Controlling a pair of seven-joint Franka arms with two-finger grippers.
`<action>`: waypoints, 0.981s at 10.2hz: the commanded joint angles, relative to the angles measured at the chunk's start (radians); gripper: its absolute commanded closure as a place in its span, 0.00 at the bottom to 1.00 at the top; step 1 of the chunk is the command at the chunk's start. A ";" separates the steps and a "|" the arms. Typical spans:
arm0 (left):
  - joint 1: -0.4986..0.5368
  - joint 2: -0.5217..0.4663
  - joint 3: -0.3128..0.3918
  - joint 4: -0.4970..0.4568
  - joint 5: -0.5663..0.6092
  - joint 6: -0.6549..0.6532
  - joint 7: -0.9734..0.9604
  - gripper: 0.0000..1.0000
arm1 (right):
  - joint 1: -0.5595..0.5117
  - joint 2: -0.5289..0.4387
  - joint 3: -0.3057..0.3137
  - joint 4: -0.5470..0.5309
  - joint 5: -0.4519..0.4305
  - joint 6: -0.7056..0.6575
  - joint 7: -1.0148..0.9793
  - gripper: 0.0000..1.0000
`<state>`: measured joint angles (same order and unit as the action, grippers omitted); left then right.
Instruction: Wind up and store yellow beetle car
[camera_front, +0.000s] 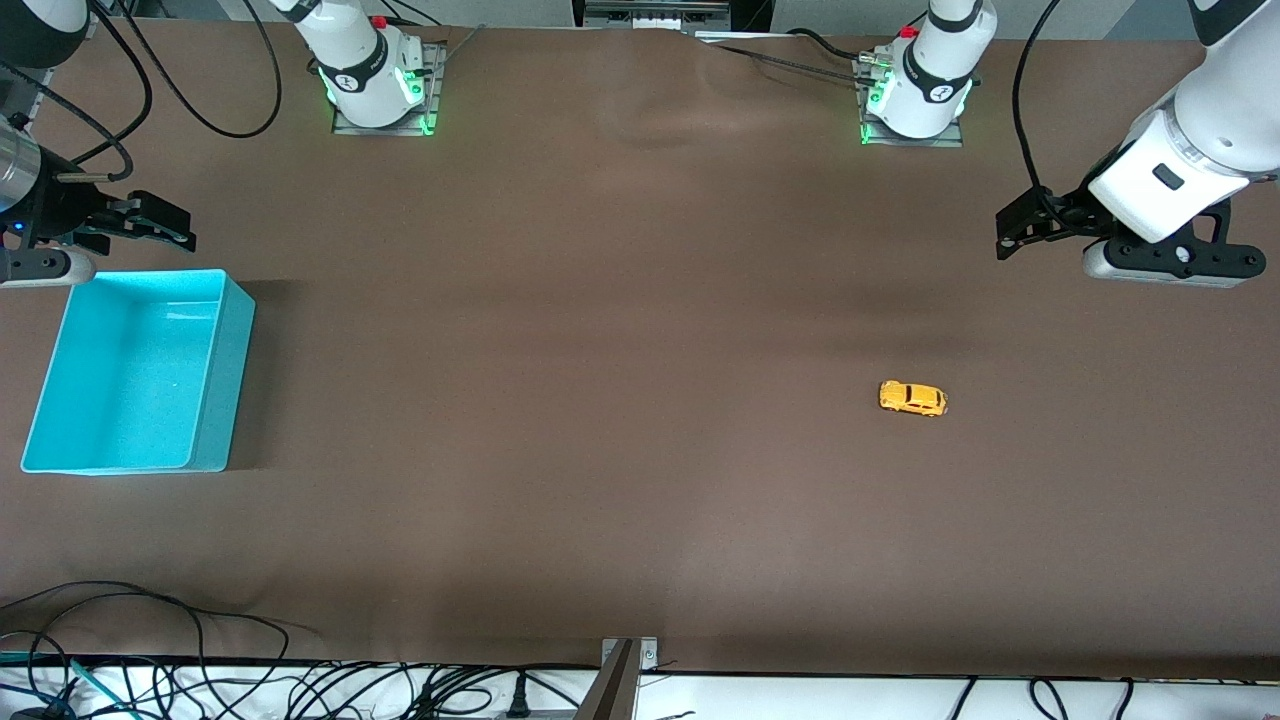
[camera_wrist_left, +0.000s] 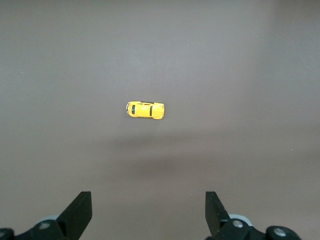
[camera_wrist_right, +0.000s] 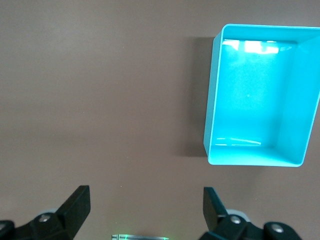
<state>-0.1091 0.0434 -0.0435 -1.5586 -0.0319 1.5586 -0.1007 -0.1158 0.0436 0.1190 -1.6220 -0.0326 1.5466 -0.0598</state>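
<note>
Orange-yellow against the brown table (camera_front: 600, 330), the yellow beetle car (camera_front: 912, 398) sits on its wheels toward the left arm's end, well apart from the turquoise bin (camera_front: 215, 390), which stands empty at the right arm's end. Nothing has hold of the car yet. The left gripper (camera_front: 1010, 235) hangs in the air over bare table, up toward the bases from the car, its fingers (camera_wrist_left: 80, 210) spread wide with nothing between them; the right gripper (camera_front: 160, 225) waits by the bin's rim, likewise released and empty. To my eye the step in hand is the first reach, and the left arm is the obvious one for it. The car is tiny and rounded, so I'd want the fingers brought down square across its short sides, low on the body and clear of the wheels, and closed gently so it doesn't squirt out. For winding, it looks wiser to keep the wheels pressed on the table while drawing it backward.
</note>
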 joint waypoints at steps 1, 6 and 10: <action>-0.003 0.013 0.000 0.021 0.018 -0.018 0.022 0.00 | -0.001 -0.004 0.001 0.001 -0.012 0.001 -0.012 0.00; 0.002 0.015 0.001 0.022 0.015 -0.015 0.022 0.00 | 0.008 0.015 0.002 0.001 -0.010 0.012 -0.009 0.00; -0.003 0.015 0.001 0.022 0.017 -0.014 0.021 0.00 | 0.008 0.019 0.002 0.001 -0.010 0.018 -0.011 0.00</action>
<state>-0.1080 0.0492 -0.0424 -1.5586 -0.0319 1.5580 -0.0981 -0.1112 0.0665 0.1211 -1.6220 -0.0327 1.5594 -0.0598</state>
